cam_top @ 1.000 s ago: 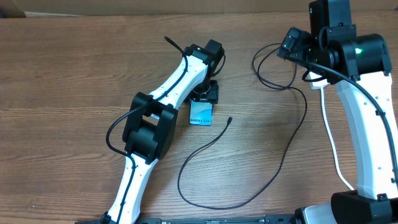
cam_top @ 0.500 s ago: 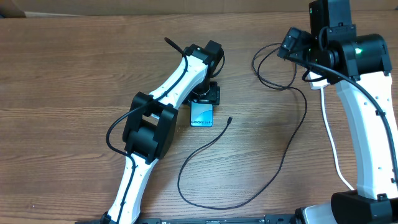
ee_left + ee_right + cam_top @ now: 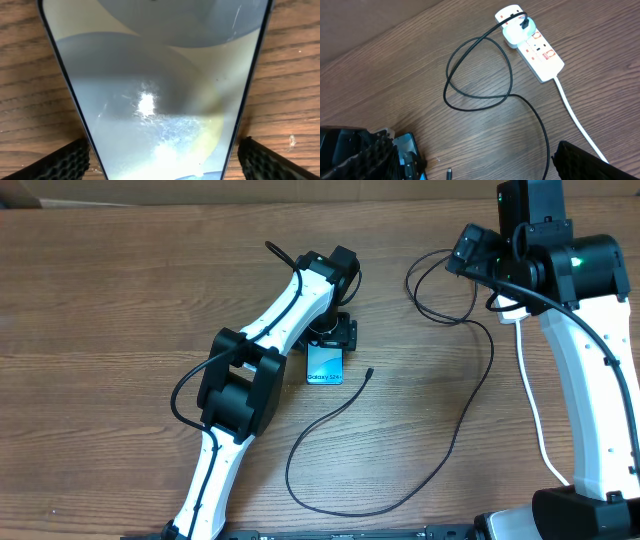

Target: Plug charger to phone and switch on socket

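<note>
Nearest the arm bases, the charger (image 3: 288, 470) lies slack on the table (image 3: 100, 330) in one wide open loop. Its connector tip (image 3: 369, 373) is free, flat on the wood just right of the phone (image 3: 325, 366), close to it but not touching and not plugged in. The phone is face up mid-table, screen light blue, with the "Galaxy S24" text on the short edge toward the bases. The left gripper (image 3: 162, 150) is open around the phone's far end; in the left wrist view the pads (image 3: 65, 162) sit beside both long edges, with the glass filling the space between them. Past that, the cable runs right and away, then coils into two overlapping loops. The right gripper (image 3: 470, 147) hangs above the table near those loops, well apart from the phone; its fingers (image 3: 592, 160) are spread wide with nothing between them. Farthest out is the socket (image 3: 540, 52), flat on the table on the right side, mostly hidden under the right arm in the overhead view. The charger's plug (image 3: 514, 31) is white and seated in the socket's middle outlet. Red markings show on the strip, but I cannot tell the switch position. The thick white cord (image 3: 575, 120) trails from the socket back toward the right arm's base.
</note>
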Available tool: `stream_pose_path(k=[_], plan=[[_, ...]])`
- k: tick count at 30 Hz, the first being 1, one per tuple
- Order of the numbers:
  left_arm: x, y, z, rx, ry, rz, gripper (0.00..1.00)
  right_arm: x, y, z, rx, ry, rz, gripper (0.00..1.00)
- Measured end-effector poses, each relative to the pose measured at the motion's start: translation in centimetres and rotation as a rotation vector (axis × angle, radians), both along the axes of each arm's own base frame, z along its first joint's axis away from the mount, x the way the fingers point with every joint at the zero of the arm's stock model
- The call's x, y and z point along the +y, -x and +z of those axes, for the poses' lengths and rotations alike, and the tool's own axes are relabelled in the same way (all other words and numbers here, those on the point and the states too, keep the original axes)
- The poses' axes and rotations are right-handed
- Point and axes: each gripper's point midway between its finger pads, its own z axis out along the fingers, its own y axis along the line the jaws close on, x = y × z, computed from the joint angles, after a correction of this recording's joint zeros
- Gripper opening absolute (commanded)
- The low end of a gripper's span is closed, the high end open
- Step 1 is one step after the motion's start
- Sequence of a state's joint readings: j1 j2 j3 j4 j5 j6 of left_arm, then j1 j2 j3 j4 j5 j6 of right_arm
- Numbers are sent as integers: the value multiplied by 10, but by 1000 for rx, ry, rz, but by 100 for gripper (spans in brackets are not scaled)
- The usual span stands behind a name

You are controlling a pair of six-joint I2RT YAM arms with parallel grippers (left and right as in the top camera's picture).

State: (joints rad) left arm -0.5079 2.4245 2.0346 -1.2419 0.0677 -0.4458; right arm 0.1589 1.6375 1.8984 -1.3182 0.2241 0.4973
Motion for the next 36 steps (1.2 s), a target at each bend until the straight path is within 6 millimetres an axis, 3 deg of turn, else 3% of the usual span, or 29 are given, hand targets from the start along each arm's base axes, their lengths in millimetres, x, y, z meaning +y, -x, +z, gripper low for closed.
stream_pose_path(k=[16, 36], plan=[[1, 3, 0, 14, -4, -1, 73, 0, 0, 0, -1, 0, 0, 100], [2, 5, 2, 22, -9, 15, 73, 0, 0, 0, -1, 0, 0, 100]])
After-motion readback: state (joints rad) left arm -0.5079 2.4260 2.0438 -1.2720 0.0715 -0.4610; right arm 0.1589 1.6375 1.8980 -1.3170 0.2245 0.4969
